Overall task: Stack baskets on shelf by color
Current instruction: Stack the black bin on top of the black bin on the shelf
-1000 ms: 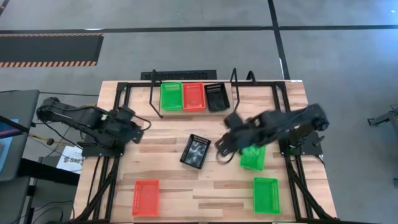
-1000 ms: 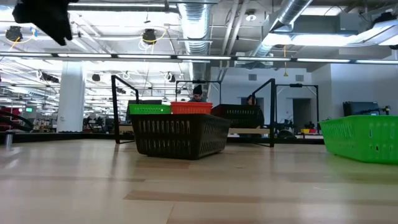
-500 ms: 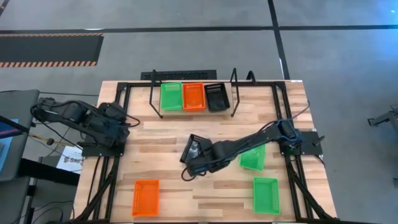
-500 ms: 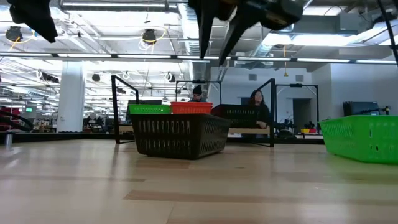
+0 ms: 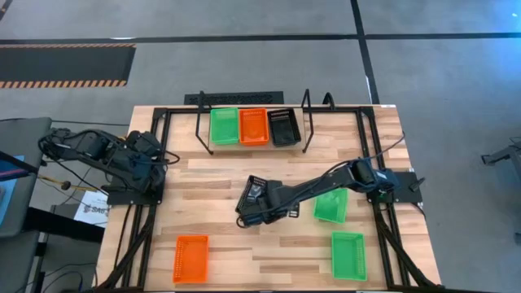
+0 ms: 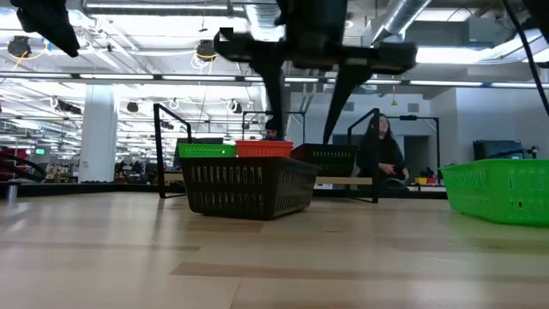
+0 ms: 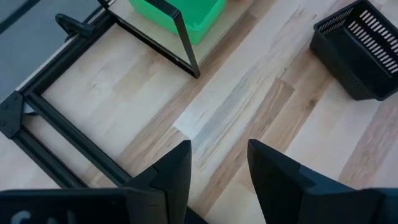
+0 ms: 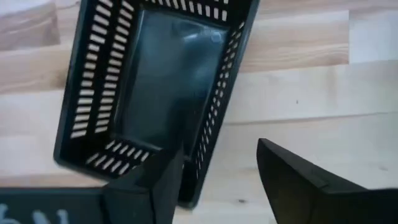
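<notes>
At the table's left edge the left arm waits, its left gripper [image 5: 155, 163] held above bare wood with the fingers [image 7: 174, 171] set a moderate gap apart and nothing between them; its wrist view looks past them to a corner of the shelf and a green basket. Toward the table's near side on the left lies 1 red-orange basket [image 5: 190, 259], alone on the wood. At the far edge stands the shelf [image 5: 252, 114], a low black wire rack with 2 upright looped ends, and on it, left to right, sit 1 green basket [image 5: 225, 126], 1 red-orange basket [image 5: 253, 126] and 1 black basket [image 5: 283, 127], side by side; whether any of these is a stack of more than 1 cannot be told. In the middle of the table a loose black basket [image 5: 254, 195] lies slightly turned from the table's edges, open side up. The right arm reaches across from the right side to it, and the right gripper [image 5: 262, 213] hangs over the basket's near end with its fingers [image 8: 292, 177] spread wide; in the right wrist view 1 finger stands over the basket's inside near a long side wall and the other over bare wood beside it, so the wall lies between them, ungripped. The low view shows both fingers above the basket's rim, not closed on it. Right of the centre, 1 green basket [image 5: 331, 207] rests partly under the right arm, and another green basket [image 5: 348, 255] lies nearer the table's front right. In the room beyond the table a person [image 6: 377, 154] stands.
</notes>
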Action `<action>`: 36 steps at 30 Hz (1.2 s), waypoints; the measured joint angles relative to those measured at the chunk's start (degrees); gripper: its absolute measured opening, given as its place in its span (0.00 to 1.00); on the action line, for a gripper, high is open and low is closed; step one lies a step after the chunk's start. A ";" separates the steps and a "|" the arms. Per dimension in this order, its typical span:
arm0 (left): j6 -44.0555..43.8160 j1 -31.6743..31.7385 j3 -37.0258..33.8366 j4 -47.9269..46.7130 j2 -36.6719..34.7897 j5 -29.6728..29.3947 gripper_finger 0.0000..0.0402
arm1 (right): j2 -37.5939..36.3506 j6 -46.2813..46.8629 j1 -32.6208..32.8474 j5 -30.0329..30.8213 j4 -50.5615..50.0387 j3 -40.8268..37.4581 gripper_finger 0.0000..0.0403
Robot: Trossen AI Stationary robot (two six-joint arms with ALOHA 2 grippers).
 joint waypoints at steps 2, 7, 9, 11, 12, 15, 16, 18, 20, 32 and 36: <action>0.06 0.00 0.00 0.00 0.00 -0.21 0.36 | 0.75 0.00 -0.51 -0.07 0.22 0.02 0.57; 0.05 0.00 0.00 0.02 0.00 -0.48 0.36 | 2.81 -0.44 -2.08 -0.04 0.13 0.02 0.56; 0.05 0.00 0.00 0.02 0.00 -0.52 0.36 | 3.35 -1.80 -2.68 -0.37 0.62 0.04 0.54; 0.03 0.00 0.00 0.02 0.00 -0.56 0.36 | 3.69 -3.51 -3.32 -0.97 1.43 0.04 0.52; 0.03 0.00 0.00 0.02 0.00 -0.56 0.36 | 3.74 -4.34 -3.61 -1.46 1.73 0.02 0.50; 0.01 0.00 0.00 0.04 0.00 -0.56 0.36 | 3.61 -6.59 -4.32 -1.82 2.51 0.04 0.43; 0.01 0.00 0.00 0.04 0.00 -0.57 0.36 | 3.61 -7.28 -4.49 -1.95 2.56 0.04 0.40; -0.01 0.00 0.00 0.06 0.00 -0.55 0.36 | 3.63 -8.30 -4.93 -2.01 2.08 0.04 0.33; -0.06 0.00 0.00 0.07 0.00 -0.56 0.36 | 3.63 -9.95 -5.29 -2.03 1.84 0.04 0.26; -0.57 0.00 0.00 0.09 0.00 -0.55 0.36 | 3.63 -15.30 -5.84 -2.08 0.01 0.04 0.09; -0.72 0.00 0.00 0.09 0.00 -0.55 0.36 | 3.63 -15.73 -5.68 -2.38 1.66 0.04 0.16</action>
